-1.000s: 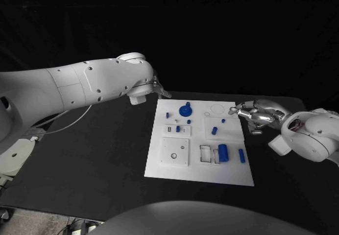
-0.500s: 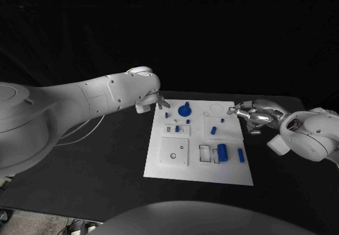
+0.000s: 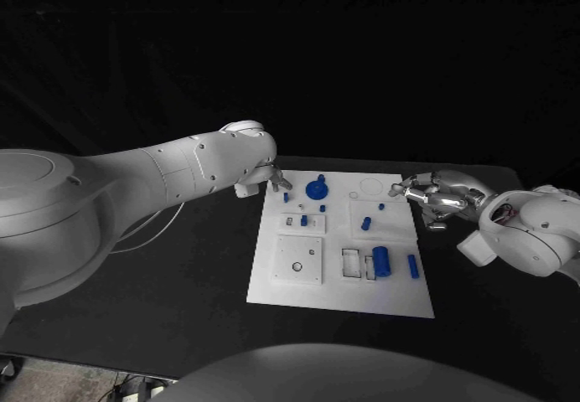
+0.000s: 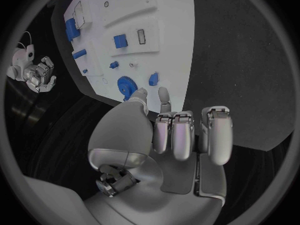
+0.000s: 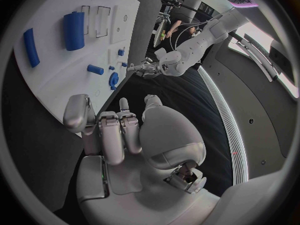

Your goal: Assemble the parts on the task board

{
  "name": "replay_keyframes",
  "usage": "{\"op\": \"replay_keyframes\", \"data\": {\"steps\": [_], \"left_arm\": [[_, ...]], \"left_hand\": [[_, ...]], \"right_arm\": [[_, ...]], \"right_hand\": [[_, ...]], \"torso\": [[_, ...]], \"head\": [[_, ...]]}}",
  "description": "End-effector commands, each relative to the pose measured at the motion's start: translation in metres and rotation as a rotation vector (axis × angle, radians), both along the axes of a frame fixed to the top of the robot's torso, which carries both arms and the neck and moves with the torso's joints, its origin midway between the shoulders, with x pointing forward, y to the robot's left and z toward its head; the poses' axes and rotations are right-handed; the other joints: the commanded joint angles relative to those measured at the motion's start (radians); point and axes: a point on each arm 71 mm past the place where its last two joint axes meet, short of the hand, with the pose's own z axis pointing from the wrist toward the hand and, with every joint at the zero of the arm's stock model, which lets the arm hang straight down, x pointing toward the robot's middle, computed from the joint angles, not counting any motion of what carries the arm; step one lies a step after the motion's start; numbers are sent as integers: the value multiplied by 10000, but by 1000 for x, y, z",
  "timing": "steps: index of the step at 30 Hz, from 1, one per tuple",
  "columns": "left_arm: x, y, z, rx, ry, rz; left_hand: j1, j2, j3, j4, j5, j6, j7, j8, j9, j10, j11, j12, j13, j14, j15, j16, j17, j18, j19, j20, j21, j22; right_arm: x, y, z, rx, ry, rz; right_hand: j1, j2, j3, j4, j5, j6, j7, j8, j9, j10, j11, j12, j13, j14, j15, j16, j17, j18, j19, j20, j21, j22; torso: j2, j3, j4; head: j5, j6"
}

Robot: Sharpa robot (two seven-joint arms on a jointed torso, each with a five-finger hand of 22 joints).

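White task board [image 3: 342, 289] with blue parts [image 3: 382, 260], no legible writing, left robot hand [image 3: 273, 179] and right robot hand [image 3: 432, 198] both empty, fingers apart

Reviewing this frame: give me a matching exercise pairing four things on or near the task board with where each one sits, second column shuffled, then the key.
Things:
1. blue gear
2. large blue cylinder
3. left hand
4. right hand

Places:
A. beside the task board's right edge, near its far corner
B. on the board's far part, towards its left side
C. at the board's far left corner
D. on the board's near part, right of the middle

Pairs: 1-B, 2-D, 3-C, 4-A
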Motion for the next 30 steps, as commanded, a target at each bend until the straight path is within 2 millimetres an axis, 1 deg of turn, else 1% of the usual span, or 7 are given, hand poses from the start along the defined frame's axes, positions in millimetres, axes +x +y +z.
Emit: {"op": "replay_keyframes", "data": {"steps": [1, 3, 7, 12, 16, 21, 30], "left_arm": [[-1, -4, -2, -68, 141, -333], [-1, -4, -3, -114, 191, -338], [-2, -7, -4, -190, 161, -344], [-4, -11, -6, -328, 169, -451], [-4, -13, -7, -380, 185, -485], [-5, -13, -9, -335, 290, -469], [-6, -12, -15, -174, 566, -439]], "left_hand": [[127, 13, 18, 2, 50, -50, 3, 17, -16, 1023, -31, 24, 2617, 1070, -44, 25, 2634, -67, 901, -48, 18, 2356], [138, 18, 14, 3, 35, -59, 11, 10, -23, 1023, -25, 24, 2617, 1070, -38, 25, 2634, -64, 896, -43, 12, 2349], [150, 22, 4, 5, -9, -66, 21, 4, -31, 1023, -18, 24, 2617, 1070, -31, 25, 2634, -64, 894, -37, 10, 2348], [155, 24, 3, 4, -16, -67, 22, 2, -33, 1023, -17, 24, 2617, 1070, -30, 25, 2634, -64, 893, -36, 9, 2347], [156, 27, -6, 7, -45, -72, 29, -2, -39, 1023, -12, 24, 2617, 1070, -26, 25, 2634, -63, 892, -32, 8, 2347], [159, 33, -16, 9, -79, -85, 37, -12, -47, 1023, -4, 24, 2617, 1070, -20, 25, 2634, -59, 883, -27, -3, 2335], [225, 75, -10, -3, -89, -131, 53, -48, -74, 1023, 14, 24, 2617, 1070, -2, 25, 2634, -47, 853, -10, -40, 2296]], "right_arm": [[-1, 2, 0, 24, 34, 215], [-1, 2, -1, 20, 39, 217], [0, 3, -1, 15, 49, 226], [0, 4, -1, 16, 59, 245], [0, 3, -1, 12, 59, 237], [-1, 2, -1, 14, 58, 230], [-1, 2, -1, 19, 52, 223]], "right_hand": [[-80, -39, 44, -4, 61, -74, 10, 53, -14, 384, -34, -33, 488, 506, 38, -33, 2172, 181, -70, 13, -47, 1374], [-80, -39, 44, -4, 61, -74, 10, 53, -14, 384, -34, -33, 488, 506, 38, -33, 2172, 181, -70, 13, -47, 1374], [-67, -46, 55, -9, 77, -76, 10, 53, -14, 375, -36, -37, 481, 506, 38, -33, 2171, 182, -72, 13, -50, 1374], [-53, -53, 67, -15, 89, -78, 9, 54, -15, 375, -36, -37, 482, 507, 37, -32, 2172, 181, -71, 13, -50, 1374], [-53, -53, 67, -15, 89, -78, 9, 54, -15, 375, -36, -37, 482, 507, 37, -32, 2172, 181, -71, 13, -50, 1374], [-39, -62, 76, -19, 99, -80, 8, 54, -16, 380, -36, -35, 485, 512, 36, -29, 2176, 181, -67, 12, -47, 1376], [-39, -62, 76, -19, 99, -80, 8, 54, -16, 380, -36, -35, 485, 512, 36, -29, 2176, 181, -67, 12, -47, 1376]], "torso": [[6, 0, 7], [4, 4, 3], [2, -2, 6], [4, 4, -2], [1, 4, -2], [5, 1, -6], [5, 0, 5]], "head": [[7, 0], [18, 0], [4, 0], [16, 0], [-1, 0], [-14, 0], [-18, 0]]}}
